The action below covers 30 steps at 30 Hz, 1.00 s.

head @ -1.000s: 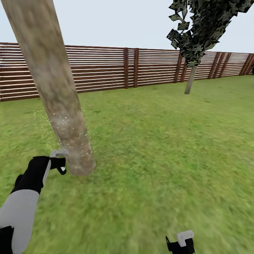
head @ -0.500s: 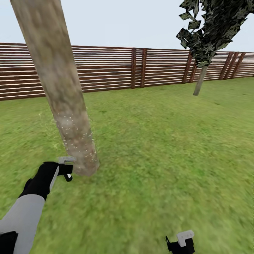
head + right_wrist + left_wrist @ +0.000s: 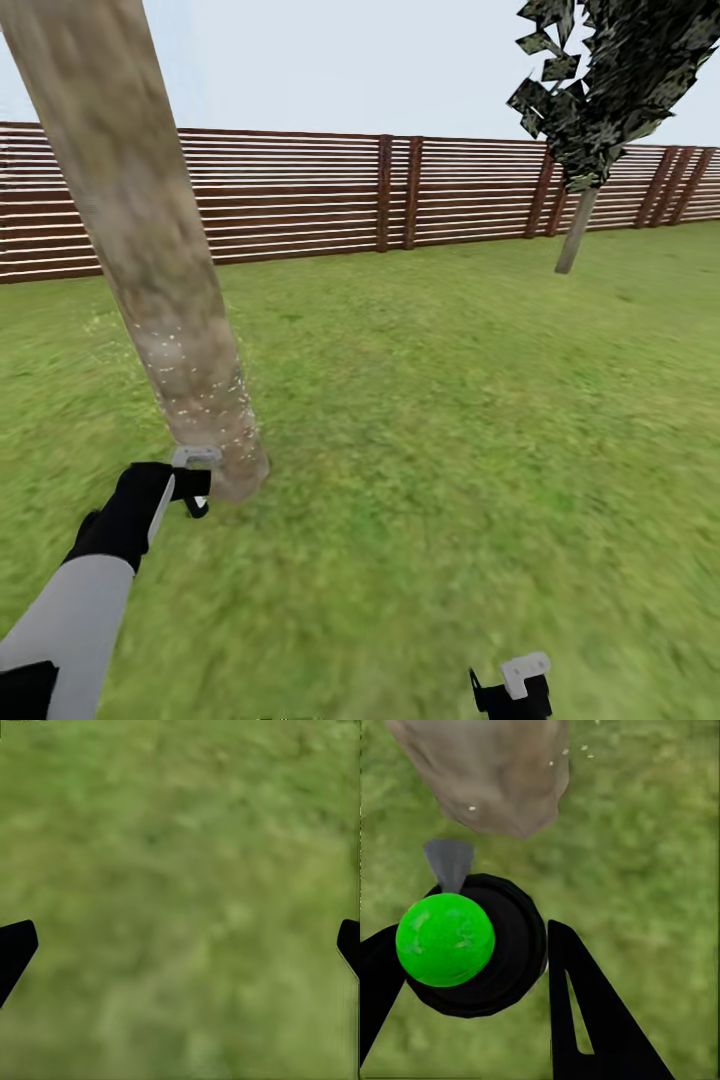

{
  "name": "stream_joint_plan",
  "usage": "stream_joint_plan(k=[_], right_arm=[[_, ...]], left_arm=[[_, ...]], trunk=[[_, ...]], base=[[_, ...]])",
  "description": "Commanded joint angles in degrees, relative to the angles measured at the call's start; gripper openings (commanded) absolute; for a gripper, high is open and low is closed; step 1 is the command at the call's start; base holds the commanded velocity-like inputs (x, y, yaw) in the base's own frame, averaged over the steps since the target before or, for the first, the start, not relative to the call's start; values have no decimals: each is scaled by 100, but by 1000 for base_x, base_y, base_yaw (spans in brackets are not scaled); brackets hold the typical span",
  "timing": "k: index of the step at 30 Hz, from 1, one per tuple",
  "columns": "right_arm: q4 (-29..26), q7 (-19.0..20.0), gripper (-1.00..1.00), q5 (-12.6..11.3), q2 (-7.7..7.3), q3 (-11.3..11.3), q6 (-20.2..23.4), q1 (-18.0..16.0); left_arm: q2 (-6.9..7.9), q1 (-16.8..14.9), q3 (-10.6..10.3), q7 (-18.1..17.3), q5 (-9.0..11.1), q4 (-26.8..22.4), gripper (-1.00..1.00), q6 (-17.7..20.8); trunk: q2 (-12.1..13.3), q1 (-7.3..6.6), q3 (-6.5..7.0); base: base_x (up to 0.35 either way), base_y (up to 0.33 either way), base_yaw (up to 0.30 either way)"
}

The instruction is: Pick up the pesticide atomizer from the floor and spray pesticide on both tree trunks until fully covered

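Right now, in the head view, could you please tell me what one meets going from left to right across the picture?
Left hand holding the pesticide atomizer at the base of the near tree trunk → fence post pair → right hand at the bottom edge → the far tree.

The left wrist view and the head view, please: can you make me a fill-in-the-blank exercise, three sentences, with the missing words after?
1. The left claw holds the pesticide atomizer close to the base of the tree ____.
2. Pale specks dot the lower tree trunk, which stands on the green ____.
3. The right claw is open over bare ____.

Missing words: trunk; lawn; grass
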Motion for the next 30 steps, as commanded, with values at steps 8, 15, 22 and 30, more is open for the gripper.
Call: stream_joint_plan(k=[8, 15, 22, 30], right_arm=[[0, 0, 100, 0, 0, 0, 0, 3], [0, 0, 100, 0, 0, 0, 0, 0], [0, 0, 100, 0, 0, 0, 0, 1], [0, 0, 100, 0, 0, 0, 0, -1]], left_arm=[[-11, -14, 0, 154, -33, -444, -100, 30], [-279, -97, -36, 271, -44, -927, -100, 116], [-427, -152, -54, 269, -50, -1006, -100, 159], [-327, -819, -76, 264, -83, -1326, -100, 800]], trunk=[[0, 0, 0], [0, 0, 0], [0, 0, 0], [0, 0, 0]], base=[[62, -267, 256], [75, -262, 14], [0, -273, 200], [0, -273, 188]])
